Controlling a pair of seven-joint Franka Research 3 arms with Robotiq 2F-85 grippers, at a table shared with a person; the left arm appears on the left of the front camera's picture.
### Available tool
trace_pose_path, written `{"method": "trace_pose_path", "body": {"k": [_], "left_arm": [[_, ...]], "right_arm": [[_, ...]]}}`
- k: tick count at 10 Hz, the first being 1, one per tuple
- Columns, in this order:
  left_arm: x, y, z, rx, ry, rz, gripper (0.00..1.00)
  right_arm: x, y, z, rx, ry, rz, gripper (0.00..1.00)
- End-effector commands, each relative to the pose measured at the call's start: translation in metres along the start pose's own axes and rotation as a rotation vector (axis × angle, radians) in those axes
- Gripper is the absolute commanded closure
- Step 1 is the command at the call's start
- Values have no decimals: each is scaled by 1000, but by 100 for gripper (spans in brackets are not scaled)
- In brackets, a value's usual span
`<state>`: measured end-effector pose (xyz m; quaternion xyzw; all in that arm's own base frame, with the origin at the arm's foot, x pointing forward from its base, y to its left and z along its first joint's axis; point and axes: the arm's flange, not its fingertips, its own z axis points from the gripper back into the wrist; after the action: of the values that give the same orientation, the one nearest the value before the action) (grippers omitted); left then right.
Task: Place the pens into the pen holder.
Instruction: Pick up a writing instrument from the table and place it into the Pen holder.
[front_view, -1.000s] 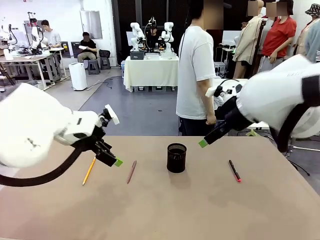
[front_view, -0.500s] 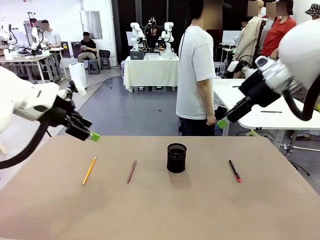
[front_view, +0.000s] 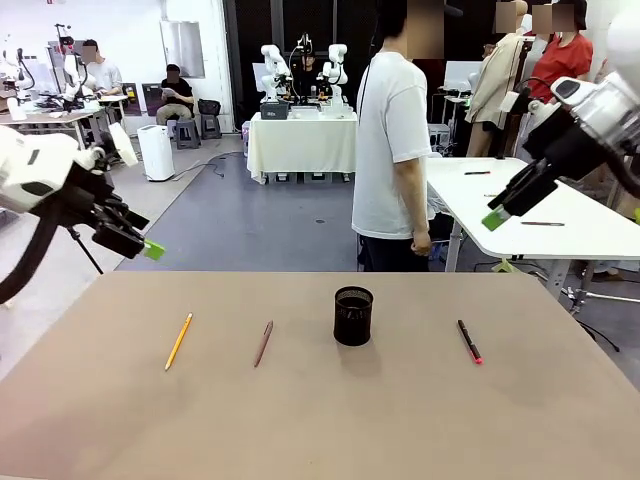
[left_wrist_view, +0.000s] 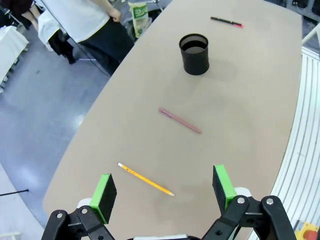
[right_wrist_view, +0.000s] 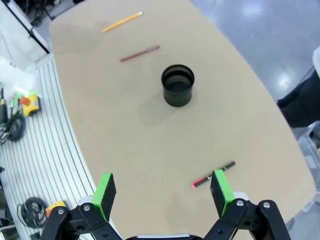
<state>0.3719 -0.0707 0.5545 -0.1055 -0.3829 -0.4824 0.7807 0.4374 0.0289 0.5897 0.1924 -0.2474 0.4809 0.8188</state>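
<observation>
Looking across the desk (front_view: 320, 430) from the robot's side, the black mesh cup (front_view: 353, 316) stands upright about halfway between the left and right edges, a bit closer to the far edge than the near one. All three pens lie flat on the desk outside the cup, none touching it or each other. The yellow pencil (front_view: 178, 341) is the one closest to the left edge, tilted a little with its far end leaning right. The brown pen (front_view: 263, 343) lies roughly midway between the pencil and the cup (same sort of tilt). The black pen (front_view: 469, 341) with the red tip is on the other side, between the cup and the right edge, red end toward the near edge.

The left hand (front_view: 150, 249) hangs in the air near the far left corner, lifted clear of the desk, spread wide with nothing in it. In its wrist camera the green pads (left_wrist_view: 105, 192) stand well apart, with just the desk and the pencil below between them. The right hand (front_view: 494, 219) is up near the far right corner (higher than the left one), also wide open and holding nothing. Its own green pads (right_wrist_view: 105, 190) frame bare desk, with the black pen just beside one of them.

A person (front_view: 392, 150) in a white T-shirt stands at the far edge, behind the cup.
</observation>
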Motion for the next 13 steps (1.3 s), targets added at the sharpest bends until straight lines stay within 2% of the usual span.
{"method": "trace_pose_path", "body": {"k": [1,5,8,10,13], "left_arm": [[2,10,21,-47,-16,6,0],[3,38,55,-60,-65,35,0],[-8,59,66,-30,-120,35,0],[-11,68,69,-83,-133,40,0],[-9,71,71,-57,-139,34,0]], "right_arm": [[-2,-17,19,-12,21,64,0],[-29,-37,57,-65,-61,84,0],[-41,-49,76,-114,-169,76,0],[-48,-53,89,-118,-224,59,0],[-48,-54,90,-133,-232,52,0]]}}
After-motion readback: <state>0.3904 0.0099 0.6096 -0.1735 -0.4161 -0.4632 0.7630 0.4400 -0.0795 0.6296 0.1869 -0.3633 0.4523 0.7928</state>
